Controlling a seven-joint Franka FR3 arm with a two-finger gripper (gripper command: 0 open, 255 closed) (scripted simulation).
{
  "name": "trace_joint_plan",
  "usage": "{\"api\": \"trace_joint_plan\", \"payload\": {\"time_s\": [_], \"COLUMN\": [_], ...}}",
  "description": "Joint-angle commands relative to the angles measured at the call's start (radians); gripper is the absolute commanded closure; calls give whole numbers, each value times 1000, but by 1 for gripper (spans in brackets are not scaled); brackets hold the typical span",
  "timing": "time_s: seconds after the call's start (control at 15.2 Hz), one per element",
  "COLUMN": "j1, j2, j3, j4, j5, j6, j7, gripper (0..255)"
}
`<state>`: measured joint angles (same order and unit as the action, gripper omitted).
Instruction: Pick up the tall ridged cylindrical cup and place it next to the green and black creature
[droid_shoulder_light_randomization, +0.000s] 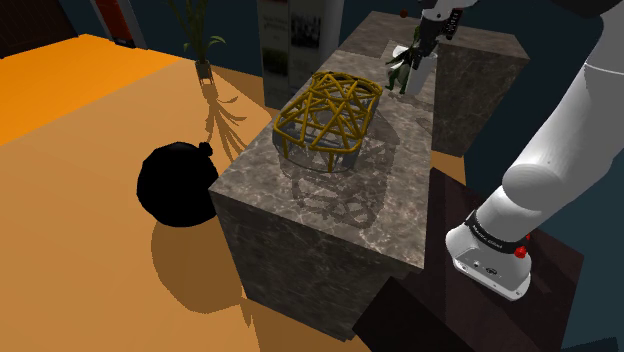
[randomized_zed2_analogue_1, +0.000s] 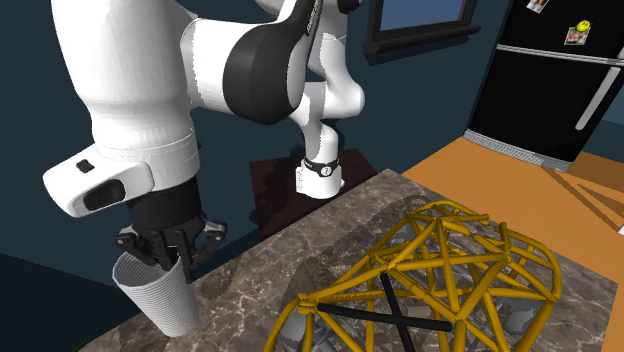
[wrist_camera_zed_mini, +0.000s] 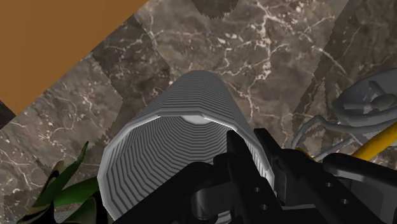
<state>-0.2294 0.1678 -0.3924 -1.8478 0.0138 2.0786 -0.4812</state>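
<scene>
Dark marbled stone is covering the desk (droid_shoulder_light_randomization: 330, 215), which is standing on an orange floor (droid_shoulder_light_randomization: 80, 110); a black fridge (randomized_zed2_analogue_1: 560, 80) is showing behind it in the second exterior view. At the desk's far end in the shoulder view, the gripper (randomized_zed2_analogue_1: 168, 262) is pointing down and is clasping the rim of the cup (randomized_zed2_analogue_1: 160, 300), a tall pale grey cup with fine ridges all around it. In the wrist view the black fingers (wrist_camera_zed_mini: 240, 156) are pinching the cup's wall on one side (the open mouth is facing the camera there). The cup is leaning a little in the second exterior view; whether its bottom is touching the desk, I cannot tell. The green and black creature (droid_shoulder_light_randomization: 399, 72) is standing just beside the cup. A domed yellow wire basket (droid_shoulder_light_randomization: 327, 120) is sitting in the middle of the desk, with some grey things under it. A black ball (droid_shoulder_light_randomization: 180, 185) is resting on the floor near the desk.
</scene>
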Motion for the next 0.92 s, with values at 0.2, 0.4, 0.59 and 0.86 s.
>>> {"api": "trace_joint_plan", "payload": {"time_s": [0.2,0.4,0.59,0.86], "j1": [-2,-3,-5,-6], "j2": [19,35,52,56], "j3": [2,4,6,6], "j4": [-45,-67,-88,-92], "j5": [9,16,24,26], "j6": [64,100,137,145], "j7": [-3,-7,-11,-12], "gripper": [255,255,255,255]}}
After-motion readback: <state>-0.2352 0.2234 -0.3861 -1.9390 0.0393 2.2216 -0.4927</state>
